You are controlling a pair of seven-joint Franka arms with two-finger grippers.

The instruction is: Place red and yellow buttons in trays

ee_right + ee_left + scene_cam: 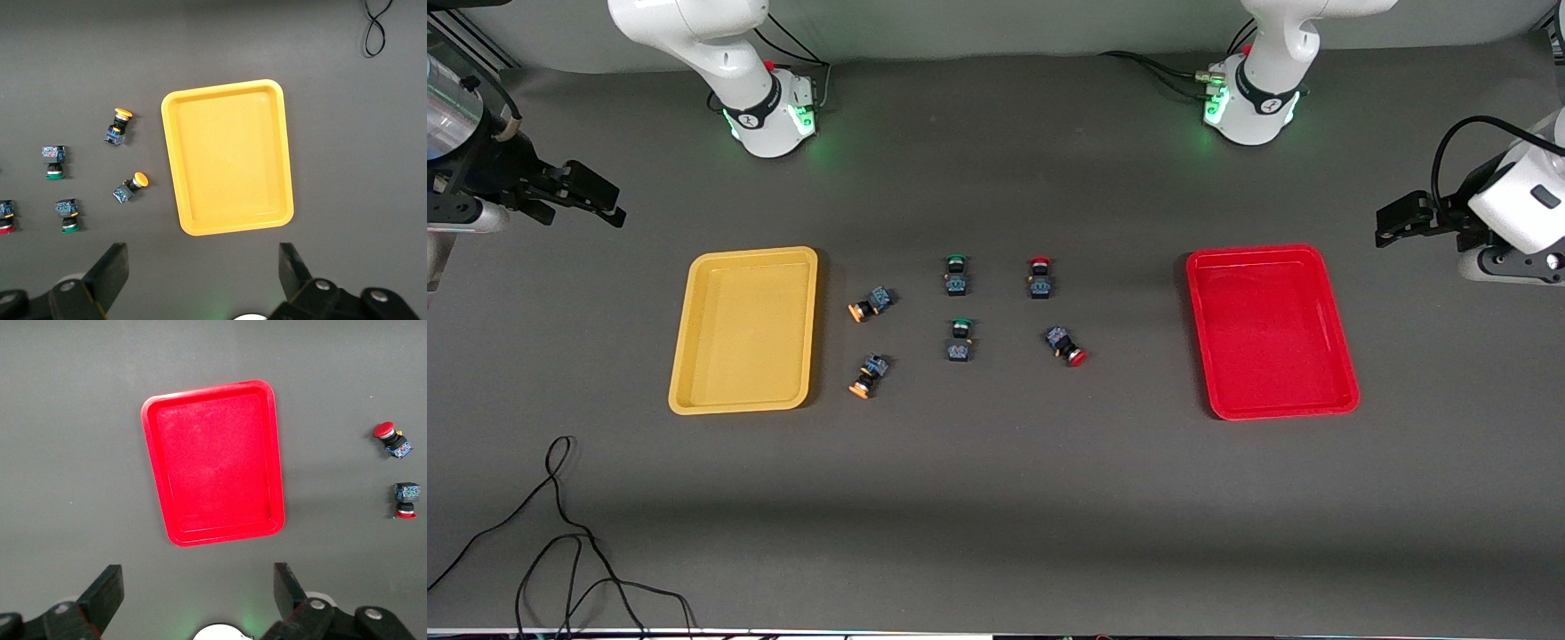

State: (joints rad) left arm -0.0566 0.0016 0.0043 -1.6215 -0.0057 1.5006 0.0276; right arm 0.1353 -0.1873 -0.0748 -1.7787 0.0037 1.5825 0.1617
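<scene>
The yellow tray (743,329) lies toward the right arm's end and the red tray (1272,331) toward the left arm's end; both hold nothing. Two yellow-capped buttons (869,304) (869,375) lie on their sides beside the yellow tray. Two red-capped buttons (1040,277) (1066,345) lie toward the red tray. My left gripper (1394,219) hangs open and empty over the table's end past the red tray (213,463). My right gripper (594,199) hangs open and empty over the other end past the yellow tray (230,157). The left gripper (198,587) and the right gripper (203,270) also show in their own wrist views.
Two green-capped buttons (957,274) (959,340) lie between the yellow and red ones. A black cable (560,533) loops on the table nearer the front camera than the yellow tray. Both arm bases stand along the back edge.
</scene>
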